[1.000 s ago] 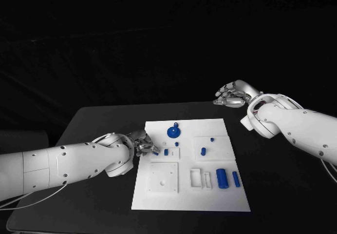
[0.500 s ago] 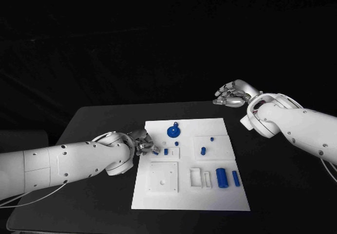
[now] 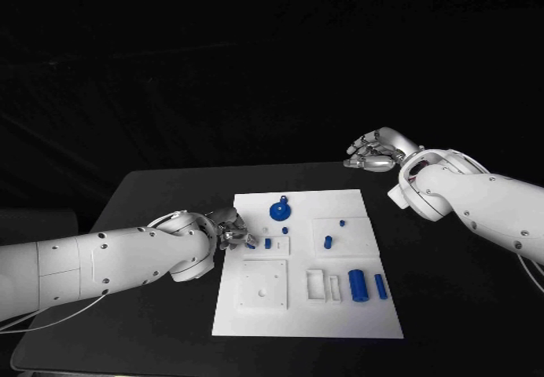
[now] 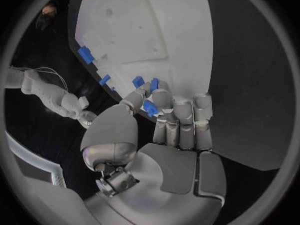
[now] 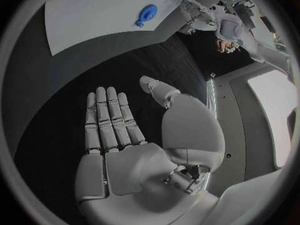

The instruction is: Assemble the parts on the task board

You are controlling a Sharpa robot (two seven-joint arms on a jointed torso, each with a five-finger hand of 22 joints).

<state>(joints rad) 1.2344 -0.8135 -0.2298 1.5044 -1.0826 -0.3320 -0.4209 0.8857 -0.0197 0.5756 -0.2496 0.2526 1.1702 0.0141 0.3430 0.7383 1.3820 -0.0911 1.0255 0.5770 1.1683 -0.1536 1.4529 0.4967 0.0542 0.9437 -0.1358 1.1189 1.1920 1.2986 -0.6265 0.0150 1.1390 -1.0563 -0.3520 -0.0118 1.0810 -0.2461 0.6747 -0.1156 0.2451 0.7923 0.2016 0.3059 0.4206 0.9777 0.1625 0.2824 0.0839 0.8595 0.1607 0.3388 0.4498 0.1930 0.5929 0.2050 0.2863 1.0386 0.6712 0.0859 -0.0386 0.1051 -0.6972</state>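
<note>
I see a small blue part [image 4: 150,108] pinched between the thumb and fingers of my left hand [image 3: 230,230], right at the left edge of the task board [image 3: 272,322], beside the small recessed block where another short blue piece [image 3: 269,244] stands. The board lies in the middle of the black table [image 3: 148,204]. On it I make out a round blue disc part [image 3: 279,210] near the far edge, a blue peg [image 3: 326,243] in the right-hand block, and a blue cylinder [image 3: 358,286] with a slimmer blue bar [image 3: 381,287] beside it toward the near right. My right hand [image 3: 376,150] hangs above the far right corner of the table, well apart from the board, fingers extended together and holding nothing.
</note>
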